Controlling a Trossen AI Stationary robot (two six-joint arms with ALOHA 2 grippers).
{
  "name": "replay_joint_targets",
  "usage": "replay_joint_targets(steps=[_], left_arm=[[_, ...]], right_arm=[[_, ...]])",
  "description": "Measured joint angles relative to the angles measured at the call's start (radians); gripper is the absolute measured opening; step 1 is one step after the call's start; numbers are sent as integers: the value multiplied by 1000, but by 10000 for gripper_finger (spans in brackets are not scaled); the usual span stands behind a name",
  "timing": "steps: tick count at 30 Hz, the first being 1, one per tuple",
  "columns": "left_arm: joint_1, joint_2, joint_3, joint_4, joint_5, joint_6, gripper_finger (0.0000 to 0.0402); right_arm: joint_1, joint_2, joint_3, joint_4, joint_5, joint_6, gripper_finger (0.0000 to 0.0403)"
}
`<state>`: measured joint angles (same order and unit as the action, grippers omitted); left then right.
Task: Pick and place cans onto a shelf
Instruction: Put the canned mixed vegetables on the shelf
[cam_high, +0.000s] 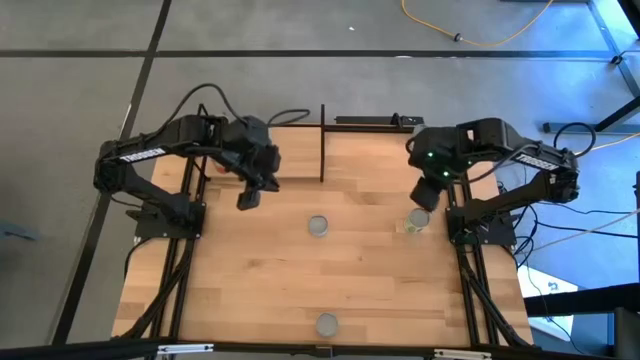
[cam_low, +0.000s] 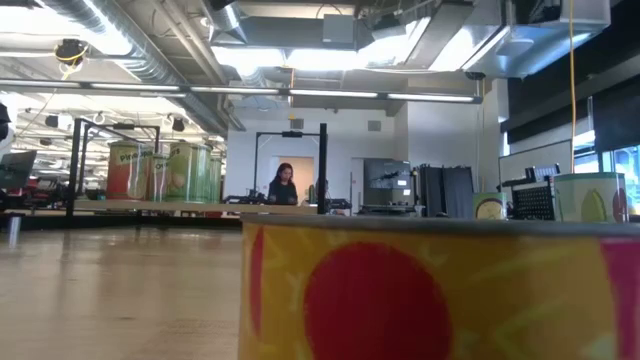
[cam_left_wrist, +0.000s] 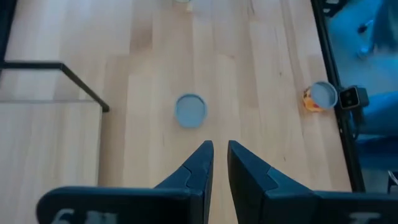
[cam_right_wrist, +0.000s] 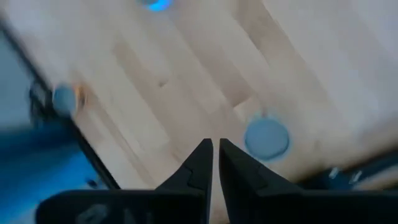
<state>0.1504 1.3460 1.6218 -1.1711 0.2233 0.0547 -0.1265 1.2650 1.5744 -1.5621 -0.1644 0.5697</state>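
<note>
Four cans stand upright on the wooden table: one in the middle (cam_high: 318, 226) (cam_left_wrist: 189, 111), one toward the right (cam_high: 416, 220) (cam_right_wrist: 267, 138), one at the far edge behind my right gripper, and one at the near edge (cam_high: 326, 324) (cam_left_wrist: 320, 96), which fills the low view's foreground (cam_low: 440, 290). The shelf (cam_high: 322, 140), black posts around a light board (cam_low: 150, 205), stands at the far left and carries three cans (cam_low: 130, 170) (cam_low: 190, 170). My left gripper (cam_high: 248, 198) (cam_left_wrist: 220, 152) hangs above the table beside the shelf, its fingers nearly together on nothing. My right gripper (cam_high: 422, 195) (cam_right_wrist: 216, 149) hovers just beyond the right can, likewise shut and empty.
A shelf post (cam_left_wrist: 56, 65) stands close to my left gripper. Two more cans (cam_low: 590, 197) (cam_low: 487, 205) show at the right in the low view. A small camera (cam_left_wrist: 351, 98) sits at the near edge beside the near can. Bare wood lies between the cans.
</note>
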Motion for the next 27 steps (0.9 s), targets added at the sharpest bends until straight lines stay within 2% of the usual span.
replay_joint_targets(steps=[4,7,14,18,22,27], left_arm=[[0,0,0,-29,-3,-8,41],[-1,0,0,-28,-17,-8,41],[-1,0,0,-27,-40,-19,41],[-1,0,0,-27,-69,-20,41],[0,0,0,-26,-91,-36,41],[0,0,0,-25,-91,-54,41]], right_arm=[[0,4,-60,12,5,227,32],[0,4,-144,40,-2,289,32],[27,6,-372,121,-121,257,32],[58,6,-455,185,-77,217,26],[78,5,-481,239,-62,181,6],[79,5,-508,276,-73,158,27]])
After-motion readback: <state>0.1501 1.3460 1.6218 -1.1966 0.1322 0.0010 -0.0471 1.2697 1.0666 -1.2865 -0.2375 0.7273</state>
